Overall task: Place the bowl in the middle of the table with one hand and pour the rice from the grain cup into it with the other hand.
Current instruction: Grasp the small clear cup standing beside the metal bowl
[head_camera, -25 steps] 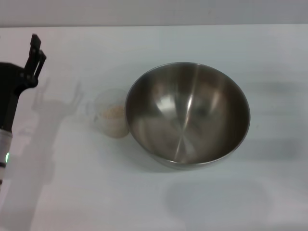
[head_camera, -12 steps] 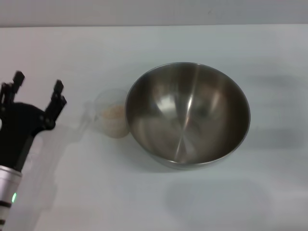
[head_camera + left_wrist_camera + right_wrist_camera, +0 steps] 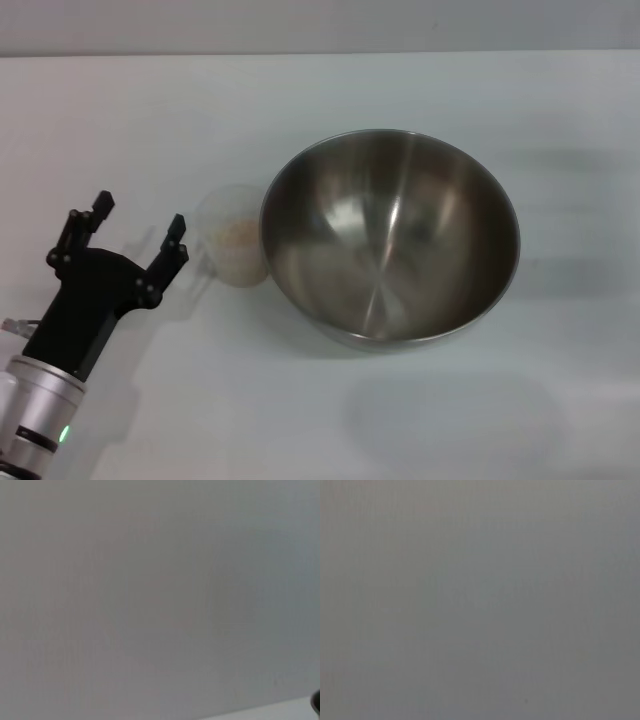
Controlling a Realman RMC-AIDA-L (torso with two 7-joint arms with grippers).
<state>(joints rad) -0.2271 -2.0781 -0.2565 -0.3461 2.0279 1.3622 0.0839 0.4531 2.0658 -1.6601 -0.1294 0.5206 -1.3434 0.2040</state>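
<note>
White flat desk (image 3: 420, 90) carries the large shiny steel bowl (image 3: 390, 235) near its middle. Touching the bowl's left side stands the small clear plastic cup (image 3: 232, 248), rice (image 3: 236, 232) unpoured. Left of the cup, the left black tool (image 3: 133, 228) gapes wide, empty.

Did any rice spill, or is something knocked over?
Nothing stands out. The grain cup stands upright against the left side of the bowl, with the rice inside it. The bowl is empty and sits level on the table. No loose grains show. The left hand is open beside the cup, touching nothing.
</note>
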